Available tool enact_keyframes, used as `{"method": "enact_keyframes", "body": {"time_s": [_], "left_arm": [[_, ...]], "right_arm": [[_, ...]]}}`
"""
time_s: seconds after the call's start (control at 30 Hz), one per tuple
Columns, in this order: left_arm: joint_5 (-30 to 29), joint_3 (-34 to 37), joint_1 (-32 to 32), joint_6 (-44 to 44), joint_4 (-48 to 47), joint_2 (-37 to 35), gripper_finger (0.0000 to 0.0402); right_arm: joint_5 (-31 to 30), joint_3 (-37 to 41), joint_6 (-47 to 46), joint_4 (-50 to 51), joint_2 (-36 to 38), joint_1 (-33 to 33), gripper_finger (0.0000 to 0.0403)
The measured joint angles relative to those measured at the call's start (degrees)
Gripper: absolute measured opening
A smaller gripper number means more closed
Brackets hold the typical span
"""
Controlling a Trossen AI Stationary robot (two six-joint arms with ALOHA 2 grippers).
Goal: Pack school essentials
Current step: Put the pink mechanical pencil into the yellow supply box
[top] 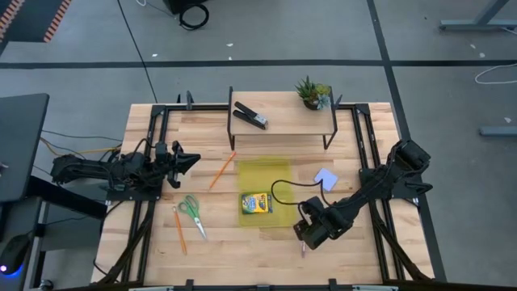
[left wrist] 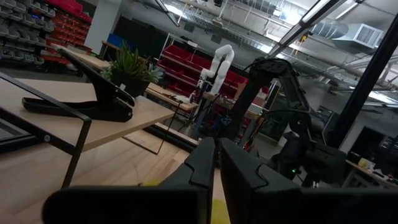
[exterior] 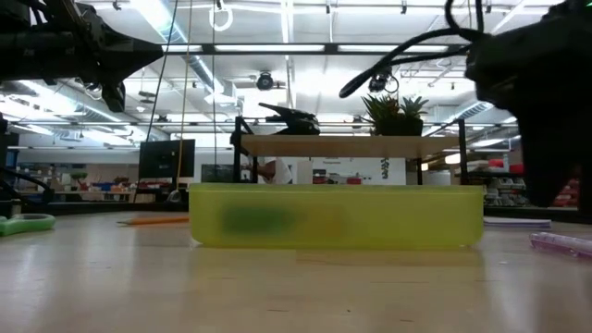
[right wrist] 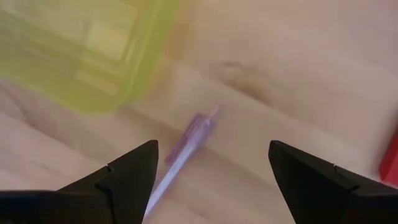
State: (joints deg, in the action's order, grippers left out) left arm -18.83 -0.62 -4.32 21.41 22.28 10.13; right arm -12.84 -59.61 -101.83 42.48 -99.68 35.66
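A translucent yellow-green bin point(top: 263, 179) sits mid-table with the crayon box point(top: 256, 203) lying inside it. My right gripper point(top: 305, 236) is open and hovers by the bin's near right corner. In the right wrist view, the purple pen point(right wrist: 186, 146) lies flat on the wood between the gripper's spread fingers point(right wrist: 211, 155), untouched. The red eraser point(right wrist: 392, 163) shows at that picture's edge. The pale blue notepad point(top: 325, 177) lies right of the bin. The green-handled scissors point(top: 191, 212) and two orange pencils point(top: 222, 170) point(top: 178, 229) lie to its left. My left gripper point(top: 190, 160) is shut and waits above the table's left side.
A raised wooden shelf point(top: 283, 121) at the far side carries the black stapler point(top: 251, 116) and the small potted plant point(top: 312, 93). A black cable point(top: 283, 187) loops over the bin's right part. Bare wood lies along the near edge.
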Motion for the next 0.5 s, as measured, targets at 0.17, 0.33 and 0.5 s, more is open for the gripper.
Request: {"method": "enact_keyframes", "body": {"time_s": [0.17,0.33,0.5], "left_arm": [[0.0,0.0,0.0,0.0,0.0,0.0,0.0035],[0.0,0.0,0.0,0.0,0.0,0.0,0.0028],[0.0,0.0,0.0,0.0,0.0,0.0,0.0026]], "right_arm": [[1.5,0.0,3.2,0.2,-1.0,-2.7,0.0312],[4.3,0.1,3.4,-0.4,-2.6,-4.2,0.0312],[5.8,0.1,1.1,-0.5,-2.8,-4.6,0.0312]]}}
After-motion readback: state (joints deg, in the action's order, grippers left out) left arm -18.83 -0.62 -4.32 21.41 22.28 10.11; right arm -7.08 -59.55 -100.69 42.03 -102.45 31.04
